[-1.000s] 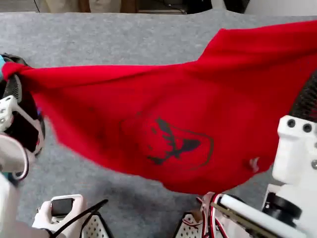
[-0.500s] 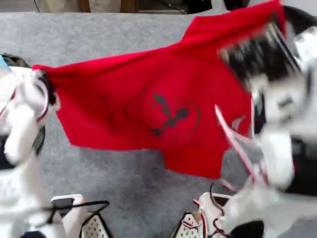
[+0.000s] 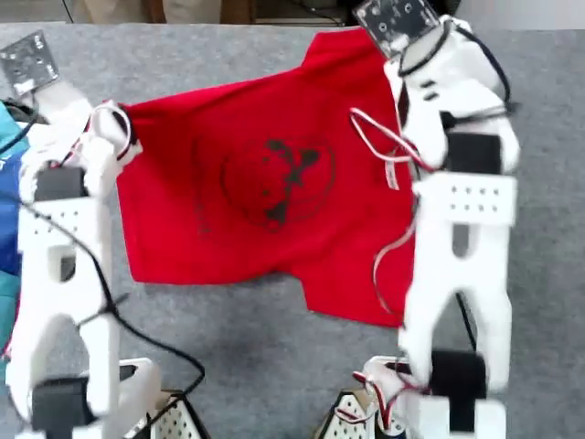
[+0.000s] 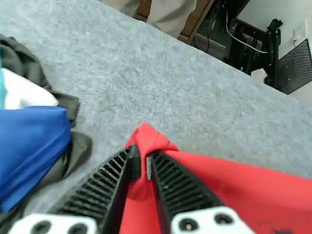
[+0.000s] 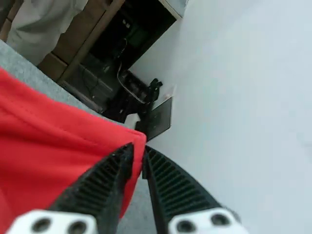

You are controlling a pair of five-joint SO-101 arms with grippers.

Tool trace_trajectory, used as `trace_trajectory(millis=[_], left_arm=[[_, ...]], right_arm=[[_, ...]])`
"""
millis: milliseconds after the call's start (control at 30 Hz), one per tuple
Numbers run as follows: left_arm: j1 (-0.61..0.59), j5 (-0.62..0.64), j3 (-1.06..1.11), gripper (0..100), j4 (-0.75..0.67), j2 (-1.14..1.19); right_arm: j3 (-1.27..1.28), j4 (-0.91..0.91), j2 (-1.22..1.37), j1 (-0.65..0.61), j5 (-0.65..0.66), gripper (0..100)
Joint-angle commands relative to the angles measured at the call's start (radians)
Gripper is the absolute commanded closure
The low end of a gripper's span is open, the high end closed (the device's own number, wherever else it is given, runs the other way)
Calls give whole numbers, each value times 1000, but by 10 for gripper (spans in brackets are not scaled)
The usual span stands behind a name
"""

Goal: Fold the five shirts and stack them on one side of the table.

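Your left gripper (image 4: pixel 141 165) has its jaws clamped on one corner of the red shirt (image 3: pixel 265 210), and your right gripper (image 5: pixel 138 155) pinches the far corner. Both arms reach forward, flanking the shirt, which is held up over the table (image 3: pixel 228 366).

No word, number or label can be read anywhere. The red shirt (image 3: pixel 228 229), held up over the bench, bears a dark round emblem (image 3: pixel 279 178) on its chest; the faint marks ringing it do not resolve into letters. The circuit board (image 3: pixel 395 20) at the far right shows no legible print.
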Motion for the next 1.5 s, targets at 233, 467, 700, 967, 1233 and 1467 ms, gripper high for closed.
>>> trace_trajectory(millis=[233,467,700,967,1233,1467], left_arm=[[-12,8,-489,981,-87,476],[-14,6,-802,981,101,633],[-6,-2,-945,981,336,704],[-5,-86,-881,981,588,725],[12,-203,-752,981,715,716],[-3,-218,-615,981,724,685]], right_arm=[[-417,-46,423,-4,-97,994],[-780,192,595,-8,-97,994],[-1013,516,668,-8,-91,994],[-1058,784,670,-12,-9,994],[-1058,985,628,-5,72,994],[-1052,1122,545,-21,68,994]])
